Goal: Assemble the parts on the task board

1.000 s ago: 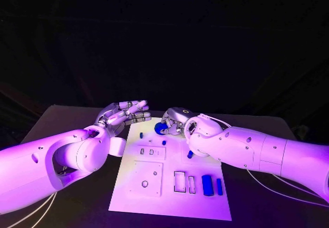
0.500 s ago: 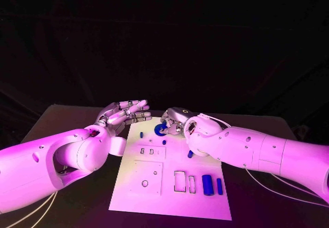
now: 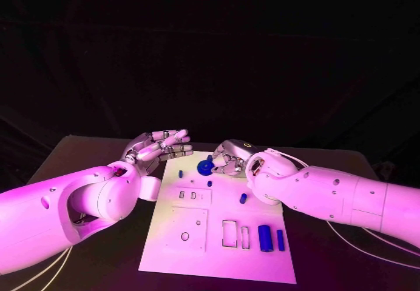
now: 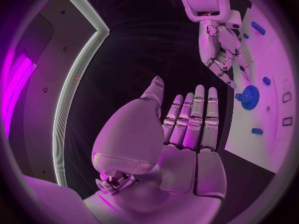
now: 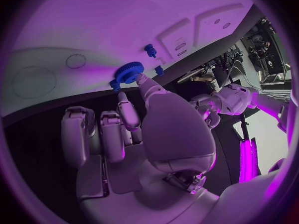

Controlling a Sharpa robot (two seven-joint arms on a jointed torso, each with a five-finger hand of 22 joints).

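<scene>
Your right hand point(image 3: 229, 162) has its fingertips just clear of the blue gear point(image 3: 206, 166) at the far end of the white board point(image 3: 219, 254) — close, not touching. Left hand point(image 3: 162, 145) hovers open-fingered beside it. Push off-centre and the gear may skid away.

A black table point(image 3: 79, 154) sits beneath a dark backdrop point(image 3: 210, 66) filling the space behind it.
</scene>
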